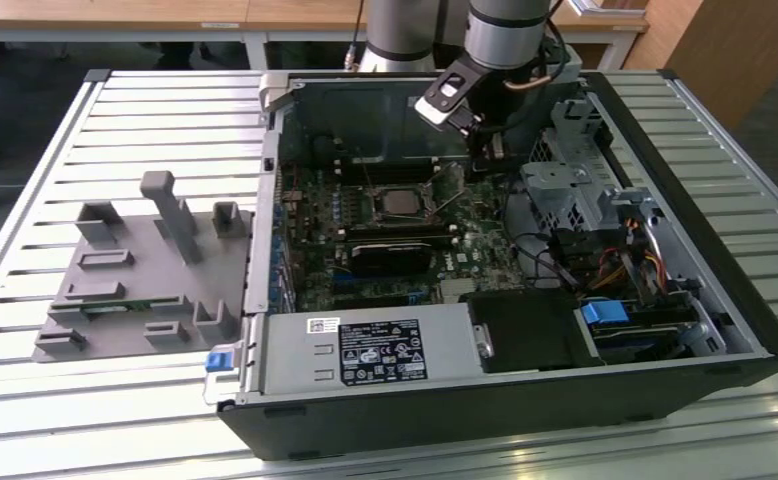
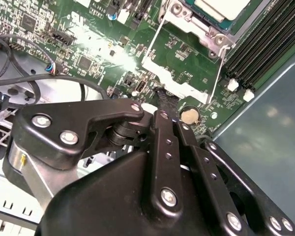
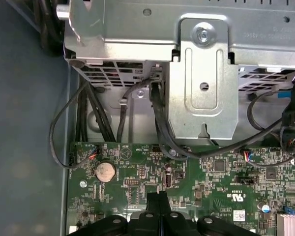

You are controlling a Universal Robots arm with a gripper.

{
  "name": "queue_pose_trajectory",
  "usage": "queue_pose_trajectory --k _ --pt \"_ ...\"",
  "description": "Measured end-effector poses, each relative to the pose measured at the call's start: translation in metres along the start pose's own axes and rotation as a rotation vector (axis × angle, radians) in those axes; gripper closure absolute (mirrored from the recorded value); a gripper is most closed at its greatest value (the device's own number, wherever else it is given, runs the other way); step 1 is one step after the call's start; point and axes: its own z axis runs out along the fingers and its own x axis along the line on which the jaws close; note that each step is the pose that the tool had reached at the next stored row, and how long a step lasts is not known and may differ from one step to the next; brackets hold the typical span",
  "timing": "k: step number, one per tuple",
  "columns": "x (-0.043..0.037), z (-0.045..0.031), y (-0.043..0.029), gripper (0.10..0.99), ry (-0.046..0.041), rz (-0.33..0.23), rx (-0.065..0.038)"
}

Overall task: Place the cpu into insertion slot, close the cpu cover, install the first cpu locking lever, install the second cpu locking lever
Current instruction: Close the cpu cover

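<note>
Claw [image 2: 163,98] closed on nothing, beside the open cover [image 2: 172,78]. Cpu [image 2: 221,7] sits in the slot [image 2: 186,20]. You are at cover-closing, by my judgement; it calls for pressing that frame down flat.

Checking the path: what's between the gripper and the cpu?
In the second wrist view, the open cpu cover lies between the gripper and the cpu.

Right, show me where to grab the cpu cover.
Take the cpu cover by its free edge, the bar farthest from the cpu, coming from the coin battery side: the thin frame lies swung open, hinged at the socket, so that edge likely levers best.
</note>
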Motion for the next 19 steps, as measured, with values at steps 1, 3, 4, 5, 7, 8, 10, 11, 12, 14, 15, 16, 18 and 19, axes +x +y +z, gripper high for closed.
queue_pose_trajectory --k 1,3,4,5,7,8,10,11,12,14,15,16,18,19 --pt "0.0000 0.0001 -0.0011 0.961 0.0000 0.000 0.000" --pt "0.0000 0.0000 -0.0034 0.961 -0.0003 0.000 0.000" --pt "0.0000 0.0000 -0.0045 0.961 -0.0003 0.000 0.000" --pt "0.0000 0.0000 -0.0057 0.961 -0.0002 0.000 0.000" --pt "0.0001 -0.0001 -0.0079 0.961 -0.0003 0.000 0.000" --pt "0.0001 -0.0001 -0.0089 0.961 -0.0002 0.000 0.000" --pt "0.0001 -0.0002 -0.0107 0.961 0.0000 0.000 0.001" --pt "0.0001 -0.0003 -0.0116 0.961 0.0000 0.000 0.003" --pt "0.0001 -0.0003 -0.0123 0.961 -0.0001 0.000 0.004" --pt "0.0002 -0.0004 -0.0136 0.961 0.0000 0.000 0.009" --pt "0.0002 -0.0004 -0.0144 0.961 -0.0001 0.000 0.012" --pt "0.0002 -0.0005 -0.0152 0.961 -0.0001 0.000 0.014" --pt "0.0002 -0.0006 -0.0170 0.961 0.0000 0.000 0.017" --pt "0.0002 -0.0007 -0.0184 0.961 -0.0003 0.000 0.018"
